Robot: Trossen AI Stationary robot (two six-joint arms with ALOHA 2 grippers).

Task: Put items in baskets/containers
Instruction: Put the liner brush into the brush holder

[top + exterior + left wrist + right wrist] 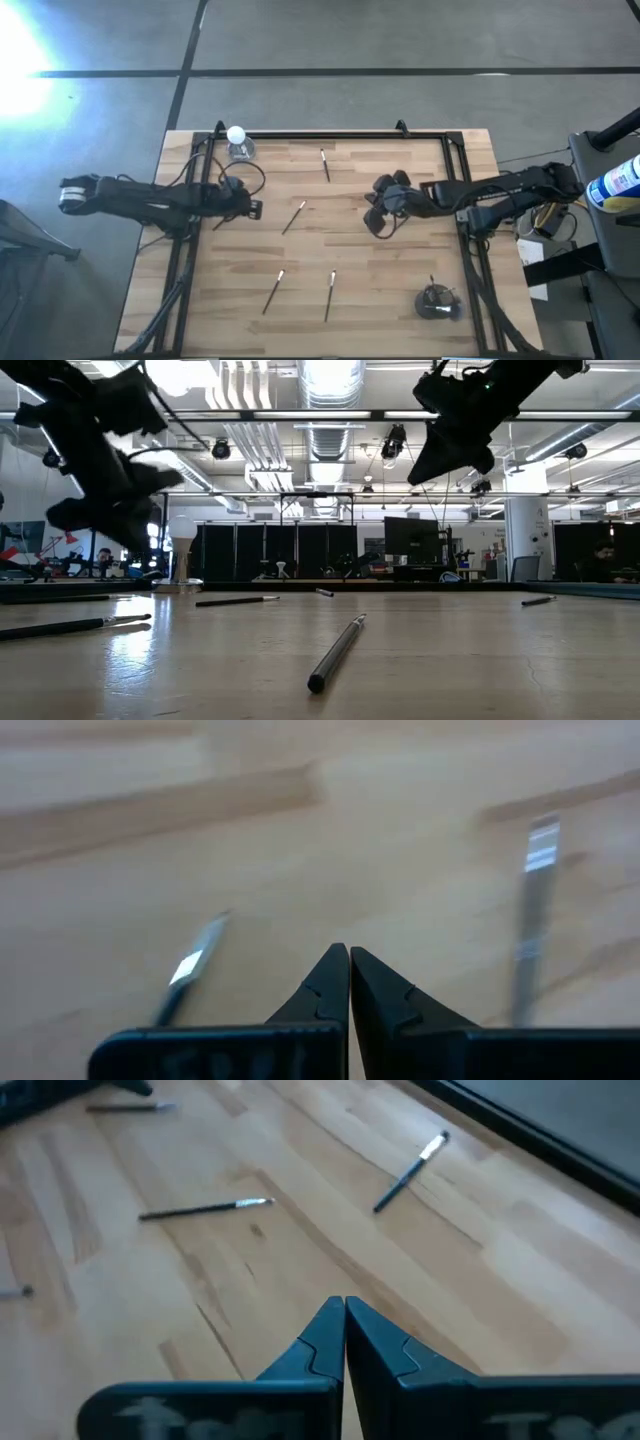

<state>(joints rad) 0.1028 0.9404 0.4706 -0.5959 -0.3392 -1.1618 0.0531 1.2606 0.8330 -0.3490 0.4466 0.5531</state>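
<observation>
Both grippers shut & empty over table; brushes loose on the wood.

Cup (437, 302) near front-right corner: dark, contents hard to make out, a stick or two seems to poke up. Six brushes lie apart: back brush (325, 165), mid brush (293, 218), two front brushes (273, 291) (329, 296), one by each gripper. Left gripper (252, 208) hangs above table's left side, fingertips (345, 963) pressed together. Right gripper (378, 222) mid-right, fingers (342, 1315) also closed on nothing. Bottle (238, 144) at back-left rail. Wide bare wood between arms.
</observation>
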